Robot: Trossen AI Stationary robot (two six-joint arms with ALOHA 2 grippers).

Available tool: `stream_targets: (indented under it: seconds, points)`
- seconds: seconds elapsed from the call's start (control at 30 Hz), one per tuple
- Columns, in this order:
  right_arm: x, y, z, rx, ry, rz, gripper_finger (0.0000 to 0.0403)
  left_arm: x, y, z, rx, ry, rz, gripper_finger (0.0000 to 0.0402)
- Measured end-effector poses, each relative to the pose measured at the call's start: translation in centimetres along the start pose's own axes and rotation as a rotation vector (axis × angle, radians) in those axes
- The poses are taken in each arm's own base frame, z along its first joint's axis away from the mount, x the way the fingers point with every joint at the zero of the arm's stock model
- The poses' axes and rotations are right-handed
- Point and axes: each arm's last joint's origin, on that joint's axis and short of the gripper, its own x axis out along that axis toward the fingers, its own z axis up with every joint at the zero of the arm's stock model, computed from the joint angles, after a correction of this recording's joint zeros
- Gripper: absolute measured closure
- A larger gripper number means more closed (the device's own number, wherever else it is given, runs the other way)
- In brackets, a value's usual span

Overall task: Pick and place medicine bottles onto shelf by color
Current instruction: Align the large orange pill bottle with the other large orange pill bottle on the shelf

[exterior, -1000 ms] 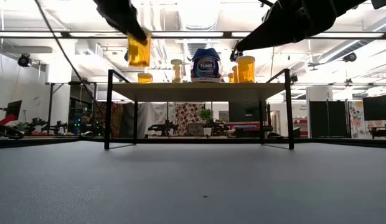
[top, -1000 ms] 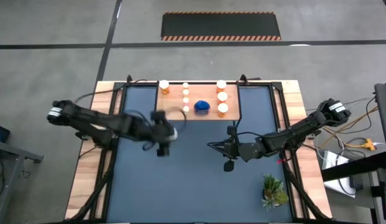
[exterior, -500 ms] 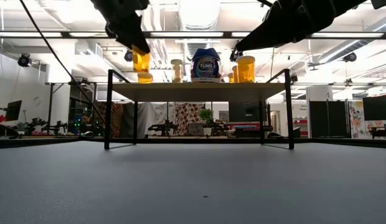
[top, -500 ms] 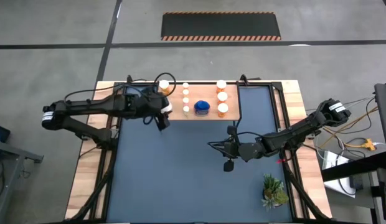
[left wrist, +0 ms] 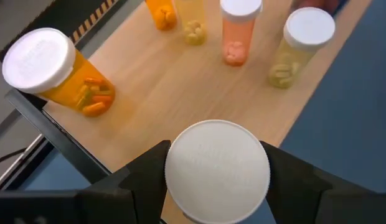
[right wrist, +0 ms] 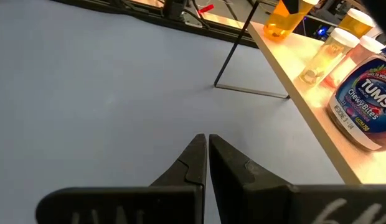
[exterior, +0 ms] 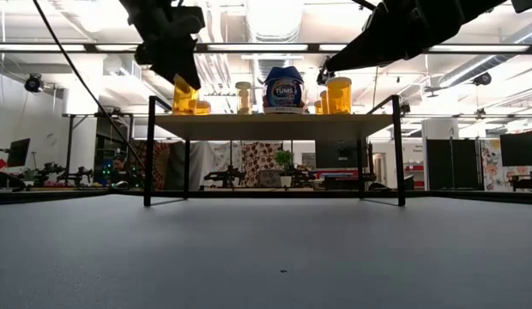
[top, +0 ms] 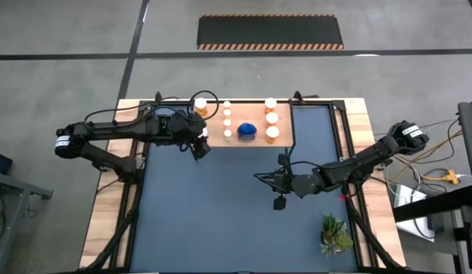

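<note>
Nearest, the right tool (top: 279,202) hangs over the smooth dark blue mat (top: 221,221), its two tapered black fingers pressed together on nothing. Farther back, the left tool (left wrist: 216,186) clamps a round, translucent orange bottle (exterior: 184,93) by its flat white cap, at the left front edge of the pale, grained wooden shelf (top: 213,131), beside another large orange bottle (top: 200,105). The glossy blue bottle (top: 247,132) stands mid-shelf.

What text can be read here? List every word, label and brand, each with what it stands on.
"TUMS" on the blue bottle standing on the shelf.
"Chewy Bites" on the same label, under the brand.
Smaller print lower on that label: too blurred to read.
The other medicine bottles: no readable text shows.
</note>
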Motion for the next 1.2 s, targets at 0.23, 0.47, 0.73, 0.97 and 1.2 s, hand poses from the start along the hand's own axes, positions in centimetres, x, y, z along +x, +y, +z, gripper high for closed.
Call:
stream_targets:
  seconds: [0.23, 0.47, 0.73, 0.97, 1.2]
  points:
    - [0.0, 0.0, 0.0, 0.010, 0.000, 0.000, 0.0394, 0.0, 0.1, 0.0, -0.025, -0.016, 0.048, 0.0190]
    - [0.0, 0.0, 0.0, 0.009, 0.000, 0.000, 0.0394, 0.0, 0.1, 0.0, -0.038, -0.017, 0.049, 0.0190]
    - [0.0, 0.0, 0.0, 0.008, 0.001, 0.000, 0.0394, 0.0, 0.1, 0.0, -0.041, -0.015, 0.044, 0.0175]
    - [0.0, 0.0, 0.0, 0.008, 0.001, 0.000, 0.0394, 0.0, 0.1, -0.1, -0.017, -0.004, 0.044, 0.0127]
    - [0.0, 0.0, 0.0, 0.009, 0.002, 0.000, 0.0394, -2.0, 0.6, 0.8, 0.046, -0.004, -0.010, 0.0114]
